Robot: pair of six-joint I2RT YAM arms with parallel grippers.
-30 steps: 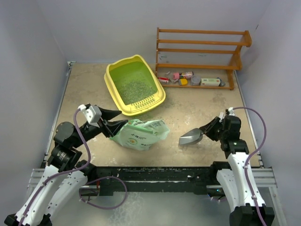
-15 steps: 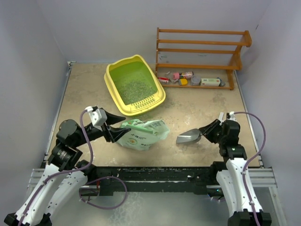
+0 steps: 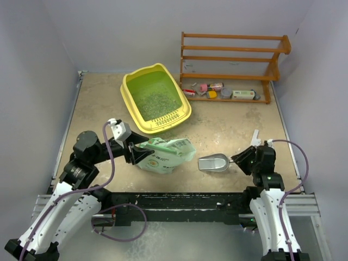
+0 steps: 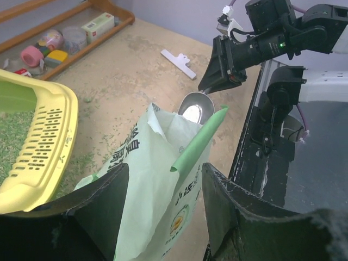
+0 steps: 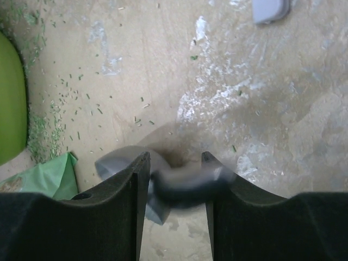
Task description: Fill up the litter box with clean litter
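The yellow litter box [image 3: 126, 95] sits at the back centre, with grey-green clean litter [image 3: 155, 100] spread over its floor. Its grilled rim [image 4: 46, 147] shows in the left wrist view. The pale-green litter bag [image 3: 166, 155] lies on the table in front of it. My left gripper [image 3: 136, 151] is open, its fingers either side of the bag [image 4: 152, 179], with a gap at the right finger. The grey metal scoop [image 3: 213, 163] rests on the table beside the bag. My right gripper [image 3: 236, 160] is open with the scoop's blurred handle [image 5: 185, 182] loose between its fingers.
A brown wooden rack [image 3: 234, 60] stands at the back right with small items [image 3: 217, 89] on its bottom shelf. A white clip [image 3: 255, 136] lies near the right arm. Stray granules [image 5: 70, 103] dot the table. Grey walls close in both sides.
The right jaws have widened and the scoop has dropped onto the table, further left. The left gripper has slid right, further onto the bag.
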